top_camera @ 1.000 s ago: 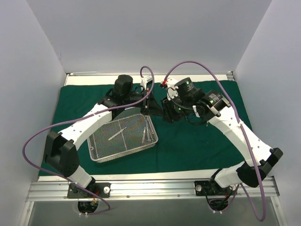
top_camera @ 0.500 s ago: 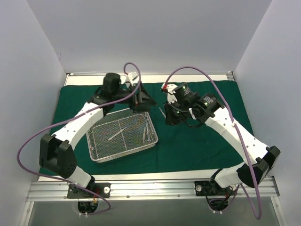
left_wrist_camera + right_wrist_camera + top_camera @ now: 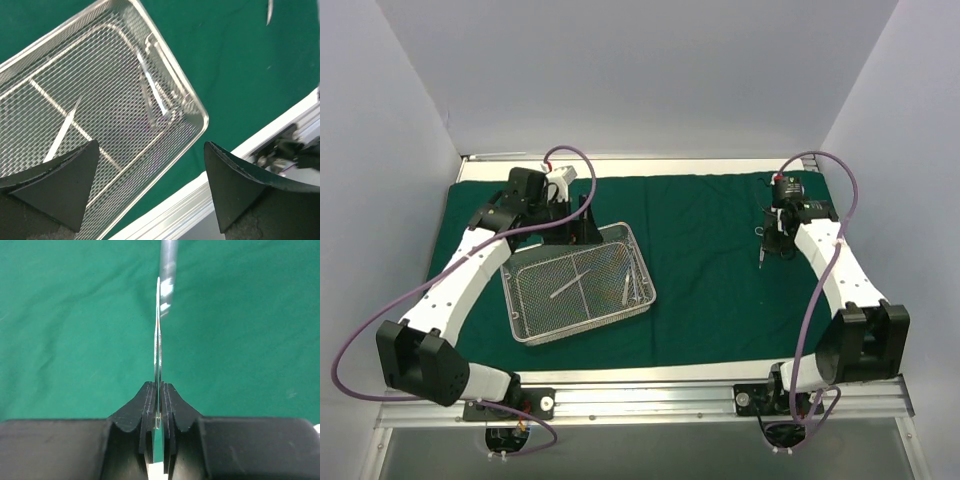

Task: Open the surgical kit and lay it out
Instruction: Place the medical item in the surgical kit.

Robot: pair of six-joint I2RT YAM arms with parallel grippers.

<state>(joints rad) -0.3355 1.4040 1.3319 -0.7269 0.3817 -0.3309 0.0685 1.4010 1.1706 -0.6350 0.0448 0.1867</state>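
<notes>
text: none legible | labels: none | numbers: none

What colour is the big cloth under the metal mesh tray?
Dark green; the cloth drape shows best in the top external view.

White arm links (image 3: 460,280), black joints and wrists; purple cables (image 3: 820,154) looping from bases; black wedge-shaped jaws.

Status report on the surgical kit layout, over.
Left pincer open, by the mesh tray. Right pincer shut on a slim instrument over the green drape. More instruments in the tray. Nothing in the way.
</notes>
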